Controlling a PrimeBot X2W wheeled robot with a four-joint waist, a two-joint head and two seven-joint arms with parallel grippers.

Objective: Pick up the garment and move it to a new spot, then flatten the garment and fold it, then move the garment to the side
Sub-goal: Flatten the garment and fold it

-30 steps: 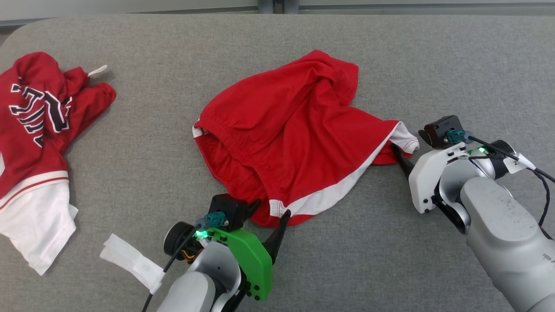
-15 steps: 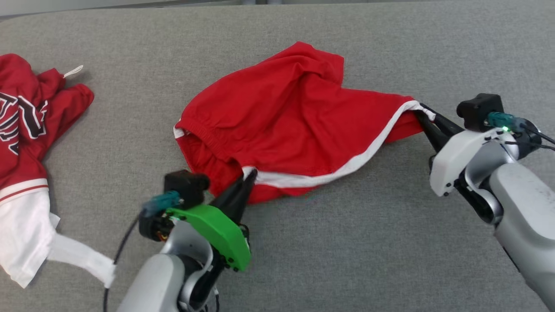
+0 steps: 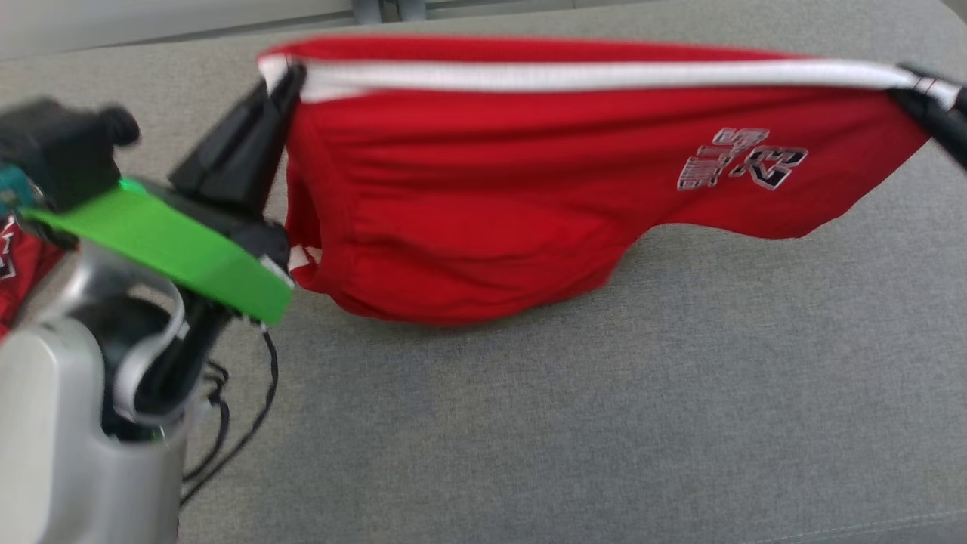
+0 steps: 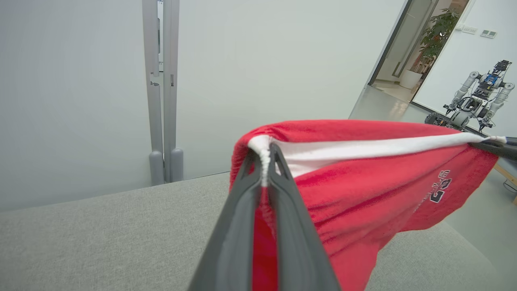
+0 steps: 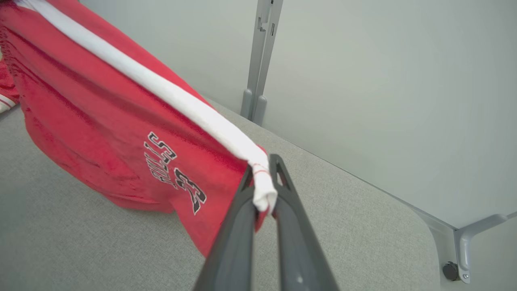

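My left pincer [image 3: 293, 75] and right pincer [image 5: 262, 176] are each closed on one end of the white side stripe [image 3: 604, 74] of the red shorts [image 3: 491, 196], which hang stretched between them over the grey woven table [image 3: 604, 423]. I pinch only thin edges, so a strong pull may slip one corner out. The knit is soft and limp, with printed lettering [image 3: 744, 159]

The head view looks steeply down on the grey table [image 3: 604, 423] from its near side, close in, with the left gripper [image 3: 291, 75] large at its left. The left wrist view sits low behind that gripper, facing the far wall [image 4: 72, 81] and rightward. The right wrist view looks along the right gripper [image 5: 262, 190], facing far and leftward. All three share the garment [image 3: 491, 211] and the table; both wrist views share the wall's post [image 4: 161, 101].
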